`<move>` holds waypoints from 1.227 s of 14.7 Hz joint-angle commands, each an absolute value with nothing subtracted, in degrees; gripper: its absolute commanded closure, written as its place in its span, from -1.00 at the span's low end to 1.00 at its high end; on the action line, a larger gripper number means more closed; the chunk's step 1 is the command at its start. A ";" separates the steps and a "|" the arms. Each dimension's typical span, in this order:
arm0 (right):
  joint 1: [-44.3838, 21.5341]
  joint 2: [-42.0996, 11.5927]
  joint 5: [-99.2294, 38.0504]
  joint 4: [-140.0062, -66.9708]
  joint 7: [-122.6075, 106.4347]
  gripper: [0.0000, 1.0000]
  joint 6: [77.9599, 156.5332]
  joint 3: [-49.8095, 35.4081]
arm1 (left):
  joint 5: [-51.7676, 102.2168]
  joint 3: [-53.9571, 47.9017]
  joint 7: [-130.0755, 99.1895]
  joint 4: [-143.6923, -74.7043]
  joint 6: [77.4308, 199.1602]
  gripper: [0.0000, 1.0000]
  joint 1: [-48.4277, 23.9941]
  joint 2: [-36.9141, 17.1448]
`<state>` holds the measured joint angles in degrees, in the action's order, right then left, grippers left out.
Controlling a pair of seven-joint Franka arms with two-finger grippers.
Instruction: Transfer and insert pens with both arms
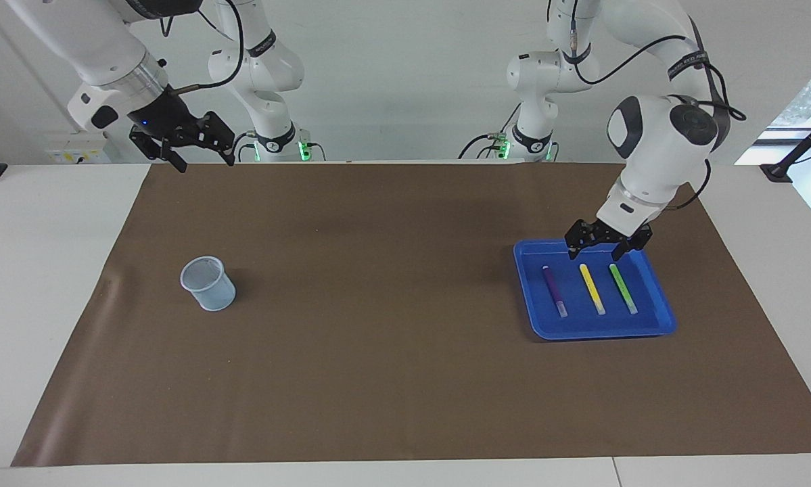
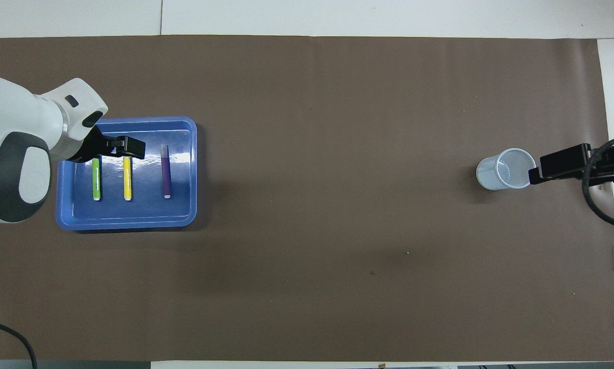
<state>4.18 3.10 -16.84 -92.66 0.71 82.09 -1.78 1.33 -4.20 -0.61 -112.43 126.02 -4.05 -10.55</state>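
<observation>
Left gripper (image 1: 595,255) over the blue tray, fingers apart, empty, above the yellow pen (image 1: 592,289). Purple pen (image 1: 554,291) and green pen (image 1: 623,288) flat alongside in the tray. Right gripper (image 1: 201,162) raised over the brown mat near the mesh cup, fingers spread, empty. Mesh cup (image 1: 207,283) upright toward the right arm's end.

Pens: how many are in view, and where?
3, all lying side by side in the blue tray: purple pen, yellow pen, green pen nearest the left arm's end. None looks hidden.

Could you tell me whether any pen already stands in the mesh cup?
No, the mesh cup is empty; all three pens lie in the blue tray.
</observation>
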 commanded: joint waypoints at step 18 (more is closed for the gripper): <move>5.98 12.39 -40.25 -111.80 4.92 -1.00 93.17 -2.11 | 0.18 -3.60 -8.34 -116.72 132.91 1.00 -6.68 -12.76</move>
<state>5.63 10.62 -38.81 -109.70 4.29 92.32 -1.71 1.26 -3.88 -5.45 -116.04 136.27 -6.49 -16.37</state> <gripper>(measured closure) 0.000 0.833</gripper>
